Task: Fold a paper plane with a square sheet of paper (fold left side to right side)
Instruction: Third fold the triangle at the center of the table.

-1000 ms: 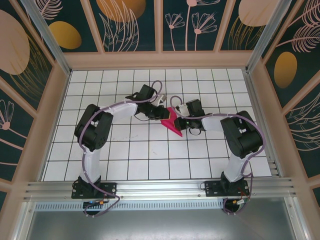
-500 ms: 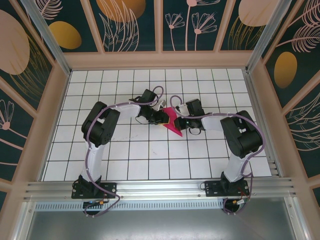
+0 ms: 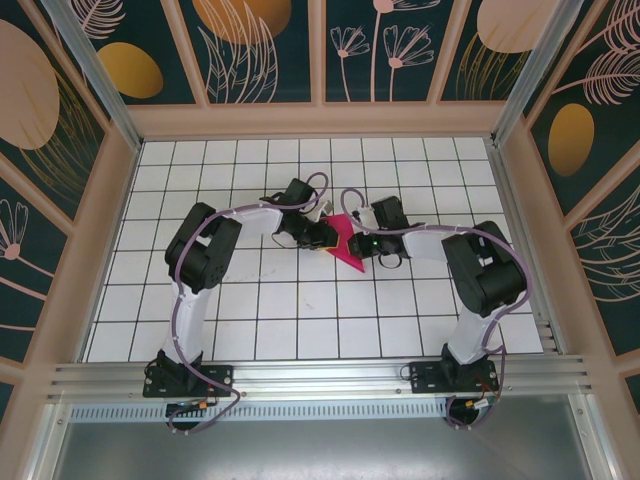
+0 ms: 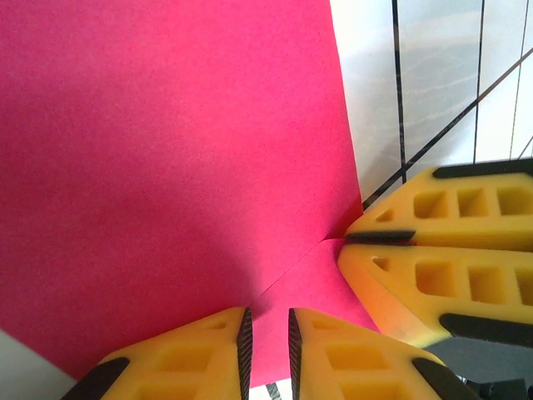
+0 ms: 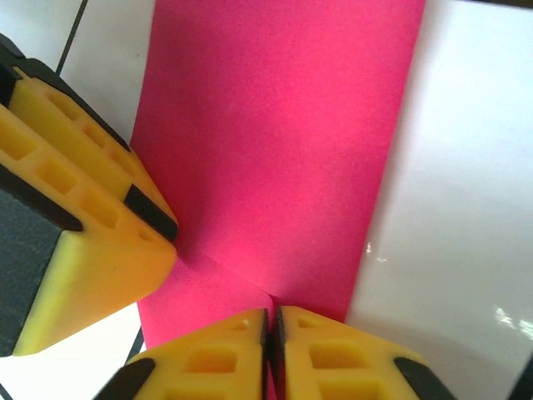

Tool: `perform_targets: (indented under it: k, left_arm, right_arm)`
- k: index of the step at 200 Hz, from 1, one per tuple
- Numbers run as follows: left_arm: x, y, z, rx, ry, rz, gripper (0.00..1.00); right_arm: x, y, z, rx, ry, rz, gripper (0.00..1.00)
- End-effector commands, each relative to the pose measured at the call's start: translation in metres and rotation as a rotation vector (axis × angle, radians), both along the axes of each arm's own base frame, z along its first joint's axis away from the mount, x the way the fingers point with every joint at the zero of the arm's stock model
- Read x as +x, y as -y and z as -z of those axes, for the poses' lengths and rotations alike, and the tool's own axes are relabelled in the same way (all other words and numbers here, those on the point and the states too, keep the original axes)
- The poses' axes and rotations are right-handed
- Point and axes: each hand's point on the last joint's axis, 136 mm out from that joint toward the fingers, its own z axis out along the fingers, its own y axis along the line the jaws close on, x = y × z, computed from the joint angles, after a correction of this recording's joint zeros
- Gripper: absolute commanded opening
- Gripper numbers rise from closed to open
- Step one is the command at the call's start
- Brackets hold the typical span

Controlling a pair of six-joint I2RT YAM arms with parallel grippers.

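Observation:
The square sheet of paper (image 3: 346,240) is magenta-pink and lies folded on the white grid table (image 3: 300,310), between the two grippers. My left gripper (image 3: 322,235) is at its left edge. In the left wrist view the left gripper (image 4: 266,321) has its jaws a narrow gap apart over the paper (image 4: 166,167), at the end of a crease. My right gripper (image 3: 364,243) is at the paper's right edge. In the right wrist view the right gripper (image 5: 271,315) has its pads together on the edge of the paper (image 5: 275,142) where a crease ends. No paper plane shape shows.
The other arm's yellow fingers (image 4: 433,275) reach in from the right of the left wrist view. The left arm's fingers (image 5: 83,242) stand close at the left of the right wrist view. Wooden walls (image 3: 115,200) ring the table, and a metal rail (image 3: 320,375) runs along its near edge.
The left gripper has moved down onto the paper's left edge. The pink shape looks narrower and flatter than a second ago. The right arm has barely shifted.

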Motion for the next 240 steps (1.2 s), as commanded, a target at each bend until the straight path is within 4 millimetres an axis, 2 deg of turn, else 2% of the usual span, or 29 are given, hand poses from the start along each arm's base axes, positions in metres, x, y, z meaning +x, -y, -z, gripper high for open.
perform_targets:
  k: [1,21,44,63,93,113,186,240]
  left_arm:
    - [-0.009,-0.019,0.053,0.158,-0.032,-0.011,0.22]
    - [-0.013,-0.023,0.06,0.18,-0.041,-0.012,0.22]
    - [-0.016,-0.025,0.064,0.188,-0.043,-0.015,0.22]
    - [-0.016,-0.025,0.064,0.193,-0.041,-0.018,0.21]
    - [-0.014,-0.024,0.061,0.188,-0.034,-0.017,0.21]
    - [-0.014,-0.024,0.061,0.188,-0.031,-0.018,0.21]
    - [-0.012,-0.024,0.06,0.191,-0.026,-0.021,0.2]
    - [-0.013,-0.025,0.061,0.198,-0.027,-0.02,0.2]
  right_arm:
    - [0.016,0.006,-0.036,0.003,0.065,0.053,0.21]
    - [0.019,0.01,-0.054,0.005,0.103,0.074,0.28]
    - [0.011,0.009,-0.066,0.03,0.102,0.066,0.32]
    - [-0.007,0.001,-0.069,0.078,0.067,0.029,0.33]
    - [-0.045,-0.022,-0.071,0.181,-0.017,-0.075,0.29]
    - [-0.058,-0.027,-0.063,0.192,-0.068,-0.092,0.28]
    - [-0.062,-0.016,-0.017,0.102,-0.192,-0.038,0.28]
    - [-0.065,-0.01,-0.003,0.083,-0.236,-0.01,0.28]
